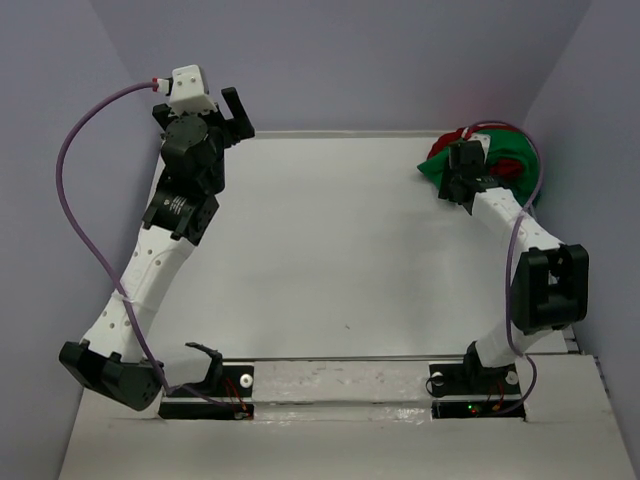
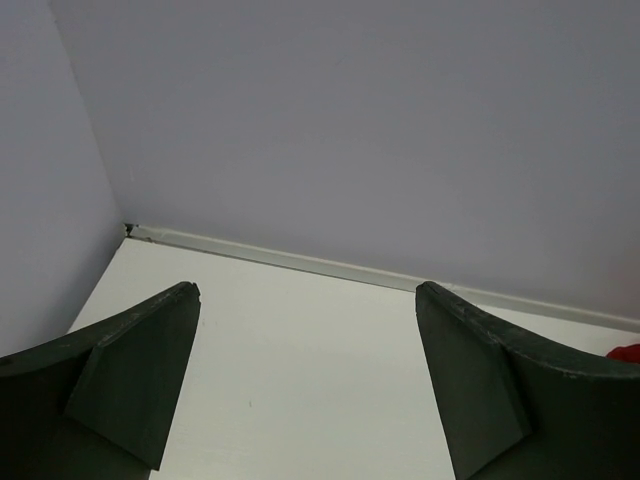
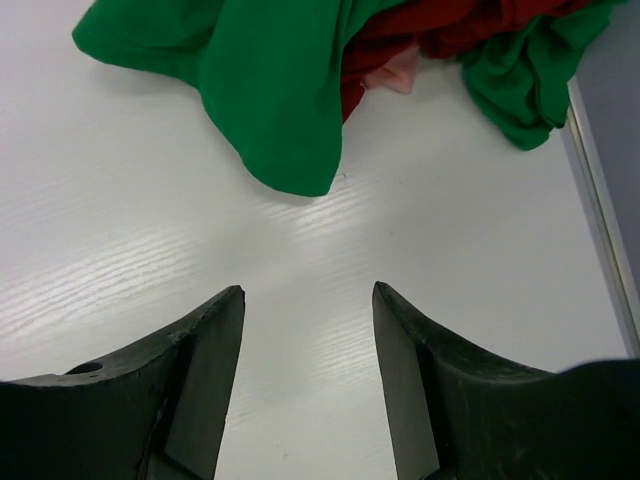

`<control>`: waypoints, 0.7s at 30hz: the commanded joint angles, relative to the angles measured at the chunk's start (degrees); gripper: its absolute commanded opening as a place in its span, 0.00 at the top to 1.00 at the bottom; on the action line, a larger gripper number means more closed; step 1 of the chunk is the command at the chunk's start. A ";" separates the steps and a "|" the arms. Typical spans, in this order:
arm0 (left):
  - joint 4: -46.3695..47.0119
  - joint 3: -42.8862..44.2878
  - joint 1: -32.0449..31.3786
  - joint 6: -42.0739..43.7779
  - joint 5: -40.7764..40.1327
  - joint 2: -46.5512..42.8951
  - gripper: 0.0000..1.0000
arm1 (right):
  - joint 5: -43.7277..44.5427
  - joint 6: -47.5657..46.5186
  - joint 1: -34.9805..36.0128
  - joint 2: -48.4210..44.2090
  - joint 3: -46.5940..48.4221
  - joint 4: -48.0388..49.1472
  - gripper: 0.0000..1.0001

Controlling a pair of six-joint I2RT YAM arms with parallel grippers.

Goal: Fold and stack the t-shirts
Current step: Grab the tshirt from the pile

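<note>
Two garments, the green t-shirt (image 3: 270, 90) and the dark red t-shirt (image 3: 440, 25), lie bunched in one heap just ahead of the right gripper (image 3: 308, 295). The heap's long axis runs across the fingers' line, and a green lobe hangs nearest the tips without touching them. Right gripper jaws are apart with nothing between them; the left gripper (image 2: 308, 290) is likewise spread and empty, with the heap well off to its right. Judgement: the right arm is nearer, so a short advance onto the green lobe should come first.
</note>
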 commanded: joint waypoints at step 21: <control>-6.72 15.12 5.45 -3.51 -10.91 12.64 0.01 | -10.48 -0.57 -7.70 9.65 9.40 5.42 0.42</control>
